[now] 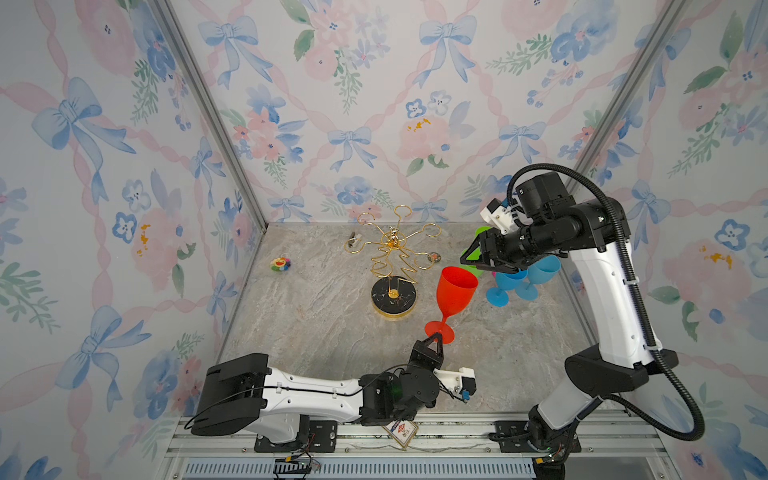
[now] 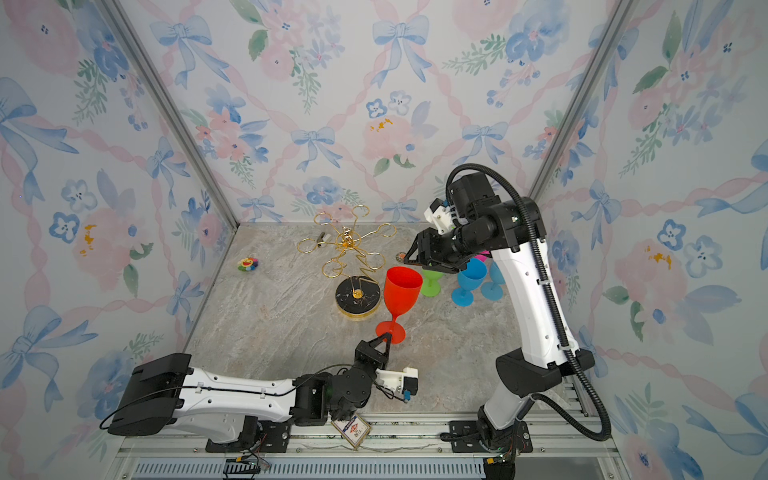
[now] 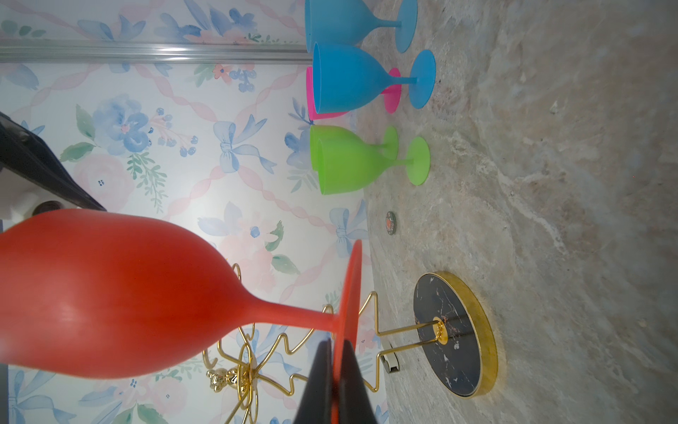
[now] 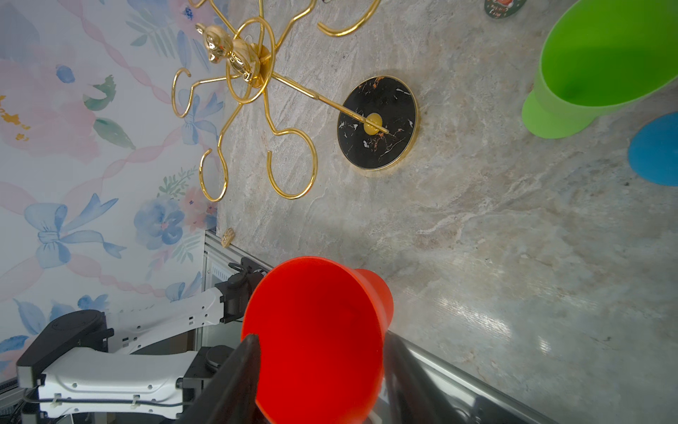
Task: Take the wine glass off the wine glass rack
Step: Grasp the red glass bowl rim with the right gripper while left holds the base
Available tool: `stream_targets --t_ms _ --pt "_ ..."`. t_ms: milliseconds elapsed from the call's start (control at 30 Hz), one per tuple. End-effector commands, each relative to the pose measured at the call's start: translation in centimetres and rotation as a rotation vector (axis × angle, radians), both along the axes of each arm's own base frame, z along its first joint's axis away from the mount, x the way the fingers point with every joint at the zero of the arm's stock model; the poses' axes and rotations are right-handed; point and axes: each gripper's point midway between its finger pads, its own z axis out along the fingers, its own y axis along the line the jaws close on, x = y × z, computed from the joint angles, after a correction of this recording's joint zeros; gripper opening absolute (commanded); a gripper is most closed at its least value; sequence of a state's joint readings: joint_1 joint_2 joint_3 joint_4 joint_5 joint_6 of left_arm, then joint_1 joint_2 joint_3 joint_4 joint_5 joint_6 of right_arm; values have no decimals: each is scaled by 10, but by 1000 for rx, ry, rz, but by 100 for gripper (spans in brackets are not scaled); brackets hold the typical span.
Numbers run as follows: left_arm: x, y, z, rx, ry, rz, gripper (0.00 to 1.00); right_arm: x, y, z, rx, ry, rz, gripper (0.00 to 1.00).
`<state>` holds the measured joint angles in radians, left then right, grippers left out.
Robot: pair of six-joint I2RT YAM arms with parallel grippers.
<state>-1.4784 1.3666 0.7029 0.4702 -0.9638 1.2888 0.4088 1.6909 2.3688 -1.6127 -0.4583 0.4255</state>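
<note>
The red wine glass [image 1: 456, 291] stands upright in the air, to the right of the wine glass rack [image 1: 392, 249], free of its gold arms. My left gripper [image 1: 436, 334] is shut on the rim of the glass's foot [image 3: 350, 279], which is pinched between the black fingers [image 3: 319, 381]. My right gripper [image 1: 467, 262] is at the height of the glass's rim, at its far right side. In the right wrist view its fingers [image 4: 245, 352] stand apart on either side of the red bowl [image 4: 315, 330]; whether they touch it is unclear. The rack's arms carry no glass.
Two blue glasses [image 1: 523, 276], two green glasses [image 3: 345, 161] and a pink one [image 3: 312, 93] stand at the right, under my right arm. The rack's black base [image 1: 394, 297] sits mid-table. A small colourful toy [image 1: 280, 264], a round badge [image 1: 435, 257] and a clip [image 1: 354, 237] lie nearby.
</note>
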Motion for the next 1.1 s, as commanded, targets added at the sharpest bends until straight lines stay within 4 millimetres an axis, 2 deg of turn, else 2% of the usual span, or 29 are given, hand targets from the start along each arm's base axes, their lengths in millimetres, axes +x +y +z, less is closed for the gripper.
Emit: stream_targets --t_ms 0,167,533,833,1067 --pt "2 4 2 4 -28 28 0 -35 -20 -21 -103 154 2 54" --pt "3 12 -9 44 -48 45 0 -37 -26 -27 -134 163 -11 52" --pt "6 14 -10 51 -83 65 0 -40 -26 -48 -198 217 -13 45" --pt "7 11 -6 36 -98 64 0 -47 -24 -54 -176 228 -12 40" --pt "8 9 -12 67 -108 65 0 -49 -23 -56 -178 241 5 31"
